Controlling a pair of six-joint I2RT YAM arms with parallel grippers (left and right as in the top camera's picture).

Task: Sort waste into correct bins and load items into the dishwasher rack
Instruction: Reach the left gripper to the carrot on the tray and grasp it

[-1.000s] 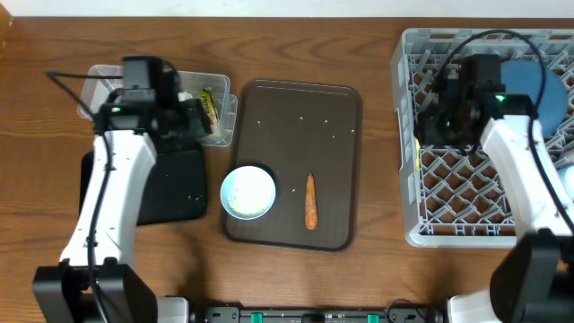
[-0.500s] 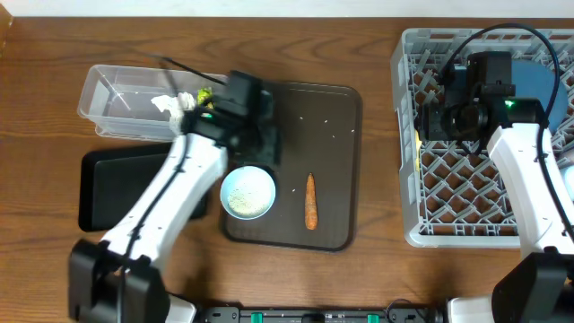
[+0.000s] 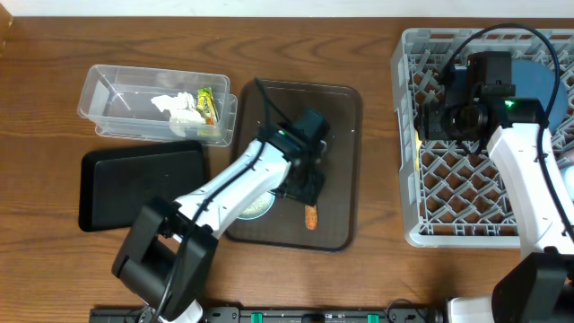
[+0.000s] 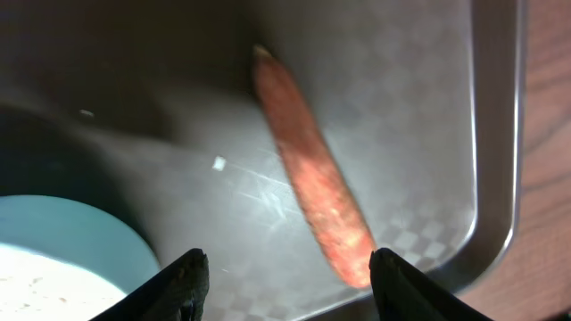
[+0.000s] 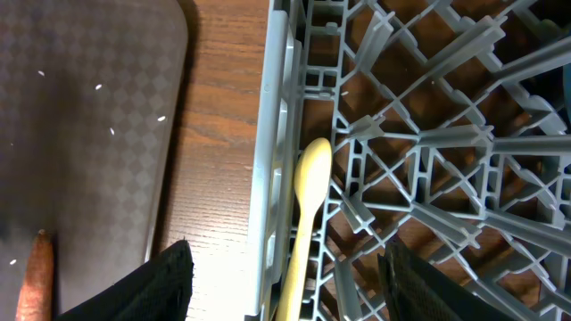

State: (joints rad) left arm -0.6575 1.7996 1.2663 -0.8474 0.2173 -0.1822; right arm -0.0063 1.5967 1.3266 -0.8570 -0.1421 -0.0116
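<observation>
My left gripper (image 3: 306,191) hangs open low over the brown tray (image 3: 336,108). The orange carrot piece (image 4: 312,178) lies on the tray, its near end between the fingertips (image 4: 189,278) and untouched. A light blue bowl (image 4: 53,267) sits left of it, partly hidden under the arm in the overhead view. My right gripper (image 5: 285,290) is open above the left wall of the grey dishwasher rack (image 5: 419,134). A pale yellow spoon (image 5: 308,201) lies inside that wall, apart from both fingers. The clear bin (image 3: 117,94) holds white tissues (image 3: 179,108) and a green-yellow wrapper (image 3: 208,103).
The shallow black bin (image 3: 134,184) sits in front of the clear one. A dark blue plate (image 3: 543,81) stands at the back of the rack. Loose rice grains (image 5: 98,86) dot the tray. Bare wood runs between tray and rack.
My left arm has swung from the clear bin across to the tray and come down over the carrot. The right arm has hardly moved.
</observation>
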